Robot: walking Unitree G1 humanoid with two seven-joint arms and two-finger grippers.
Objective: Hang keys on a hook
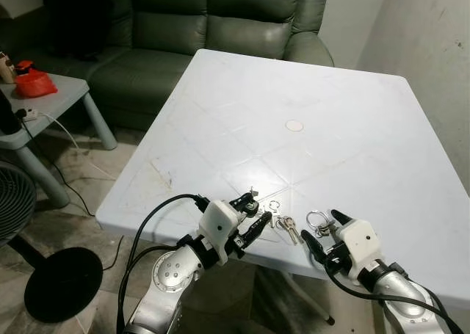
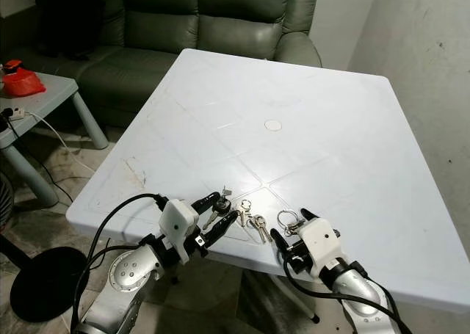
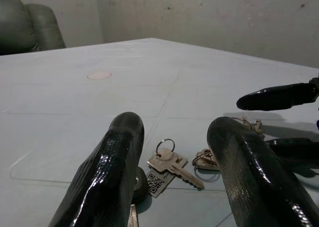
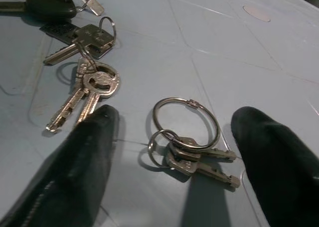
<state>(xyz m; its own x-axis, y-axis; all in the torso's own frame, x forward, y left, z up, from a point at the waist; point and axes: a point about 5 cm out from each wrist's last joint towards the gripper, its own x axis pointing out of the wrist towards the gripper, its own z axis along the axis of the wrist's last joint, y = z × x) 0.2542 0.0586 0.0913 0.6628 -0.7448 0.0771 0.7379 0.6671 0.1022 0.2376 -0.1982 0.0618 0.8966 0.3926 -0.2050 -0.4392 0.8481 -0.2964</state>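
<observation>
White plastic table [image 1: 352,121], near edge, bearing two key bunches.

Item 1: key bunch on a large split ring [image 4: 185,122]. Ring lies flat on the table top; a smaller ring is linked to it, and two silver keys lie side by side, their blades running from the rings toward the robot's right. Location: directly between the fingers of the right gripper [image 1: 323,235], touching neither.

Item 2: bunch of loose silver keys [image 4: 89,90] with a black-headed key [image 4: 50,5] and a small tag, spread flat just left of item 1. In the head views the blades of the middle keys [image 1: 288,227] point toward the robot and slightly right. Location: in front of the left gripper [image 1: 253,213].

Left gripper: forearm rises from below the table edge, fingers level just above the surface, spread wide, holding nothing.

Right gripper: forearm angled up from the near right, fingers low over the table, spread wide to either side of the ring, holding nothing.

Surroundings: green leather sofa [image 1: 213,26] beyond the table; grey side table [image 1: 62,95] carrying a red container [image 1: 33,81]; black fan base [image 1: 62,282] on the floor.
</observation>
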